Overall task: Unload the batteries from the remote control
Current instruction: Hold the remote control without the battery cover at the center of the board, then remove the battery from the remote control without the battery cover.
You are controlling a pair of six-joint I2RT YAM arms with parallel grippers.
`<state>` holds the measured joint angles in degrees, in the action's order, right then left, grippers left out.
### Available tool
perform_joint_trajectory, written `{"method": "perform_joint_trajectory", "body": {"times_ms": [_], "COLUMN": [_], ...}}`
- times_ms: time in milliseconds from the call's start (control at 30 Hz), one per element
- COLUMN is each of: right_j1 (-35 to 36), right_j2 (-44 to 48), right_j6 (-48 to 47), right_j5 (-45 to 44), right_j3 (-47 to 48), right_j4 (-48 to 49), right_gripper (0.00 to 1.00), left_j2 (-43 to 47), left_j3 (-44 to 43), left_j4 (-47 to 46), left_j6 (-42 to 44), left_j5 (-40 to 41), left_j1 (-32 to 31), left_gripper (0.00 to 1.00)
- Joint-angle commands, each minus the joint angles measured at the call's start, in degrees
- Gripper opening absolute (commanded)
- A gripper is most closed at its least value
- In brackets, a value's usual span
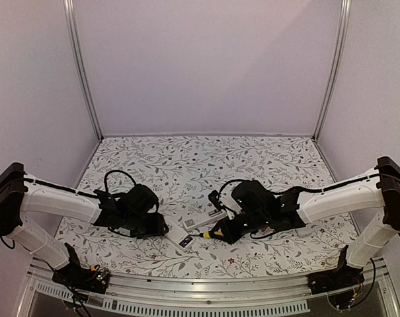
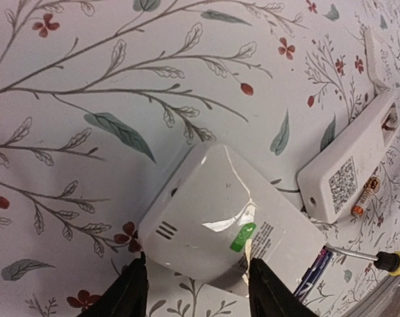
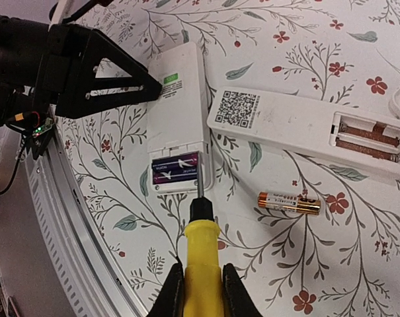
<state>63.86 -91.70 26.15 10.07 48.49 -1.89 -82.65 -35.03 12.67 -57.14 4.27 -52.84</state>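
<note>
Step in hand: prying out of dark purple cylindrical batteries (image 3: 175,170), seated in open bay at one end of small white plastic remote control (image 3: 180,105).
Right gripper (image 3: 201,281): pinched on yellow-handled metal-shaft screwdriver (image 3: 201,234), tip set at bay edge.
Left gripper (image 2: 198,290): closing astride remote's opposite end, judged as bracing.
Orange battery (image 3: 289,202): loose beside remote's bay end.
Next: tip to be levered under cell, remote held firm.

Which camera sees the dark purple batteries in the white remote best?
Right wrist: the dark purple batteries lie uncovered in the white remote. Left wrist catches only a sliver; the top view, a dark speck.
</note>
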Motion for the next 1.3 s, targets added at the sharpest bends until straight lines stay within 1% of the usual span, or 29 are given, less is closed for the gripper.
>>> {"method": "perform_joint_trajectory", "body": {"times_ms": [0, 333, 467, 633, 800, 1133, 1267], "right_j1": [0.48, -0.18, -0.72, -1.49, -1.54, -1.97, -1.93], "right_j2": [-1.78, -2.17, -1.78, -0.48, -0.39, 0.76, 0.85], "right_j6": [1.43, 2.68, 4.33, 7.68, 10.18, 10.33, 8.82], "right_j5": [1.48, 7.28, 10.85, 15.55, 18.44, 17.0, 12.31], "right_j3": [1.2, 1.36, 0.71, -0.64, -1.22, -1.86, -0.71], "right_j4": [-2.34, 0.08, 2.77, 7.91, 11.56, 11.07, 5.93], "right_gripper": [0.0, 0.0, 0.0, 0.0, 0.0, 0.0, 0.0], "left_j2": [-1.69, -4.82, -6.07, -7.34, -8.3, -8.54, -8.49], "left_j3": [0.8, -0.16, -1.06, -2.81, -3.27, -4.06, -4.36], "left_j4": [-0.78, -0.63, 1.66, 4.39, 4.63, 6.28, 6.38], "left_j6": [-1.7, -3.16, -3.66, -3.83, -4.11, -4.2, -4.07], "left_j5": [-0.66, -1.03, -0.36, 0.89, 0.93, 2.3, 2.49], "left_j1": [-1.63, -3.07, -3.74, -4.47, -5.01, -5.69, -5.75], "left_gripper": [0.51, 0.4, 0.37, 0.35, 0.34, 0.33, 0.33]}}
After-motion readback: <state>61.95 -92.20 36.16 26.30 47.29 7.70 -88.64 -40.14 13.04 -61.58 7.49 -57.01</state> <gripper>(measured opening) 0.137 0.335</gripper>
